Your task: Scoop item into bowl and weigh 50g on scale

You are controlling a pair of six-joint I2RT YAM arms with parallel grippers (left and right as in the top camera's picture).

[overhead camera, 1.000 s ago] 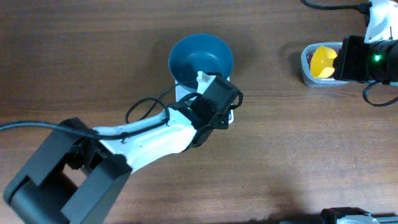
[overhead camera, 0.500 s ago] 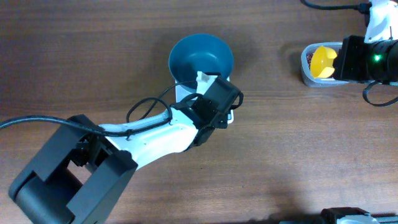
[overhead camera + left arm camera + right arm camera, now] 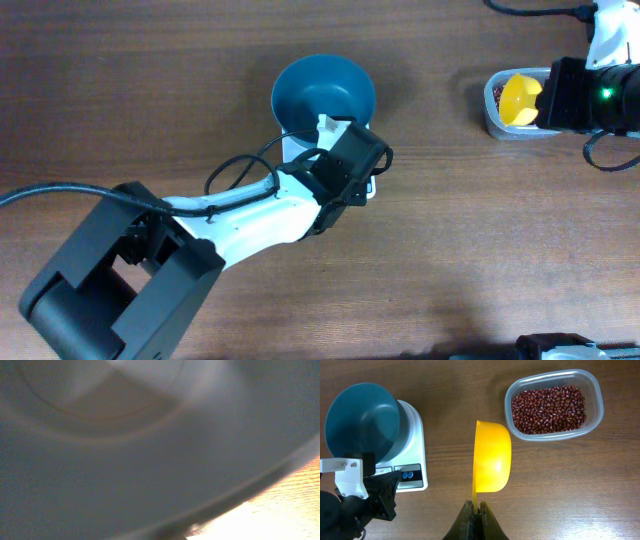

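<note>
The teal bowl (image 3: 323, 88) sits on the white scale (image 3: 413, 440), whose front buttons (image 3: 407, 475) show. My left gripper (image 3: 329, 128) is at the scale's buttons in front of the bowl, shut on nothing. The bowl's blurred wall (image 3: 150, 470) fills the left wrist view and no fingers can be made out there. My right gripper (image 3: 476, 505) is shut on the thin handle of a yellow scoop (image 3: 492, 462), held on its side above the table beside the tub. No beans show in the scoop (image 3: 519, 98). The reddish-brown beans (image 3: 549, 408) lie in a clear tub (image 3: 598, 407).
The left arm (image 3: 250, 215) stretches from the lower left across the table and covers most of the scale from above. The tub (image 3: 492, 108) stands at the far right. The right wrist's black camera body (image 3: 592, 95) hangs beside it, with cables behind.
The left arm's rear links have shifted slightly; its gripper, the bowl and the right arm with the scoop stay where they were.
</note>
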